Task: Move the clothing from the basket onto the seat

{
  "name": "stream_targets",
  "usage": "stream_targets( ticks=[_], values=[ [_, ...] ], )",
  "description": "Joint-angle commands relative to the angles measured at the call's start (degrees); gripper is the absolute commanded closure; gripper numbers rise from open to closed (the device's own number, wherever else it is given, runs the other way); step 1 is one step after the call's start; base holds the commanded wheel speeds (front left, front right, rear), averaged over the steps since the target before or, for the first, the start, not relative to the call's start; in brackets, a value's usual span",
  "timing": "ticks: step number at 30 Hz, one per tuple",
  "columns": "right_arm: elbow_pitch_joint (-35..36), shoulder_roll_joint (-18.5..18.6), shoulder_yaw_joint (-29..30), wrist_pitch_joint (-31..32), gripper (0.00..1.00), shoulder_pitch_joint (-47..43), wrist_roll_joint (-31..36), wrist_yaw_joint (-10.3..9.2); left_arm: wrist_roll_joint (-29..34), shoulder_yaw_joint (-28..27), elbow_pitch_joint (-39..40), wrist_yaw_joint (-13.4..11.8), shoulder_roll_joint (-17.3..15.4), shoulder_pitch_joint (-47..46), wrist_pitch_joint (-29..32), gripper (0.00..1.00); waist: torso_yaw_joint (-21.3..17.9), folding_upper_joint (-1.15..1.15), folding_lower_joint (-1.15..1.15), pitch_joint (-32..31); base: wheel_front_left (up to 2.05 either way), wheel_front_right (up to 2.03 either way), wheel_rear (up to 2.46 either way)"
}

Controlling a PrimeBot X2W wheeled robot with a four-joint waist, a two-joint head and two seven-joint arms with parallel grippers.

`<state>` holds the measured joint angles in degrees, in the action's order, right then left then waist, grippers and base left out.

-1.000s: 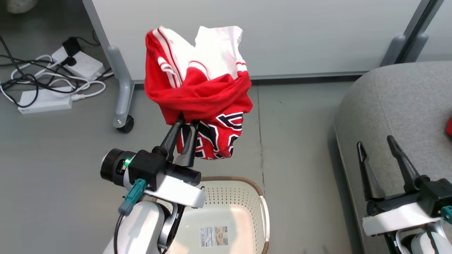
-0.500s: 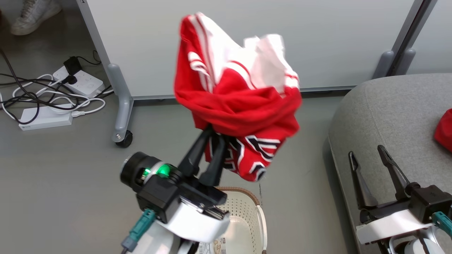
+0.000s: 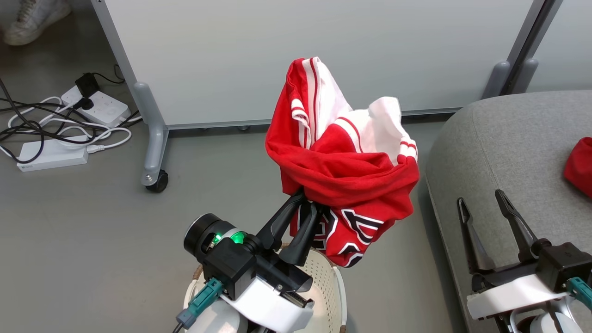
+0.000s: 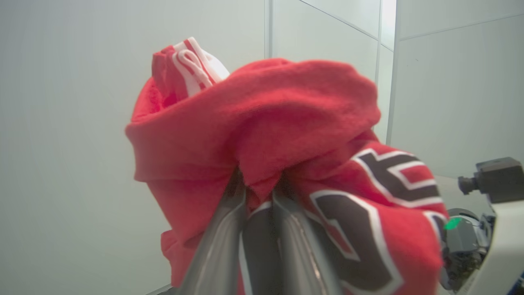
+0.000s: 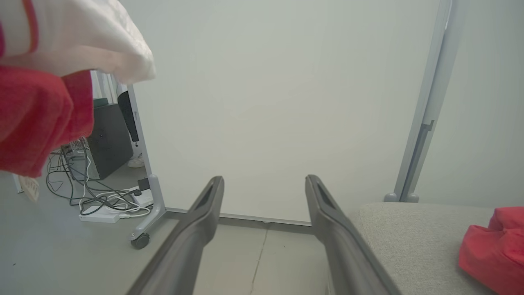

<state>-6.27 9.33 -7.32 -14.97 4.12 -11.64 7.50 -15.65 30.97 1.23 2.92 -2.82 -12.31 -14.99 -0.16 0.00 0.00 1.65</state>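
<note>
A bright red garment point(image 3: 351, 171) with white stripes and dark numerals hangs bunched in the air, with my left gripper point(image 3: 306, 206) shut on its lower fold. The left wrist view shows the same garment point(image 4: 262, 123) draped over that gripper point(image 4: 260, 192). Below the left arm stands the cream basket point(image 3: 340, 296), mostly hidden by the arm. The grey seat point(image 3: 522, 143) lies at the right, with another red garment point(image 3: 580, 166) on its far right. My right gripper point(image 3: 480, 199) stands open over the seat's front part, holding nothing. The right wrist view shows this gripper point(image 5: 264, 180), the seat point(image 5: 413, 237) and the lying garment point(image 5: 495, 250).
A pale partition panel on a castered foot point(image 3: 155, 157) stands behind the floor area. Power strips and tangled cables point(image 3: 60, 134) lie at the left. A shoe point(image 3: 32, 18) shows at the top left. A second partition post point(image 3: 508, 74) rises behind the seat.
My left gripper has carried the red garment to the right, from above the basket towards the seat's edge. The camera has shifted a little. The right gripper has stayed open and still.
</note>
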Motion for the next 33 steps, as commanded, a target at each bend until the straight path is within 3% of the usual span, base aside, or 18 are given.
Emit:
stream_targets(
  ticks=[1, 15, 20, 26, 29, 33],
  values=[
    [0.1, 0.29, 0.18, -0.08, 0.0, -0.12, -0.07, 0.0, 0.04, -0.27, 0.19, 0.06, -0.15, -0.87, -0.27, 1.0, 0.01, 0.0, 0.0, 0.06, 0.0, 0.0, 0.0],
    [0.92, 1.45, -2.65, -0.08, 0.0, 0.1, -1.35, 0.0, 0.74, -0.62, -0.78, 0.53, -0.16, -1.07, -0.27, 1.0, -0.13, 0.0, 0.0, 0.4, 0.0, 0.0, 0.0],
    [4.45, 5.52, -7.98, -0.08, 0.0, 1.03, -1.24, 0.0, 1.12, -1.03, -0.85, 0.58, -0.16, -1.36, -0.27, 1.0, -0.48, 0.0, 0.0, 0.93, 0.0, 0.0, 0.0],
    [10.04, 12.55, -16.42, -0.08, 0.0, 2.87, 10.24, -0.01, 1.47, -1.36, -1.68, 1.09, -0.15, -1.72, -0.27, 1.0, -0.82, 0.0, 0.0, 1.66, 0.0, 0.0, 0.0],
    [13.03, 14.16, -19.69, -0.07, 0.0, 3.77, 15.49, -0.01, 1.55, -1.14, -2.07, 1.4, -0.15, -1.97, -0.27, 1.0, -0.97, 0.0, 0.0, 2.04, 0.0, 0.0, 0.0],
    [16.23, 14.48, -21.89, -0.08, 0.0, 4.94, 16.4, -0.01, 1.63, -0.69, -2.38, 1.72, -0.15, -2.23, -0.27, 1.0, -0.99, 0.0, 0.0, 2.35, 0.0, 0.0, 0.0]
  ],
)
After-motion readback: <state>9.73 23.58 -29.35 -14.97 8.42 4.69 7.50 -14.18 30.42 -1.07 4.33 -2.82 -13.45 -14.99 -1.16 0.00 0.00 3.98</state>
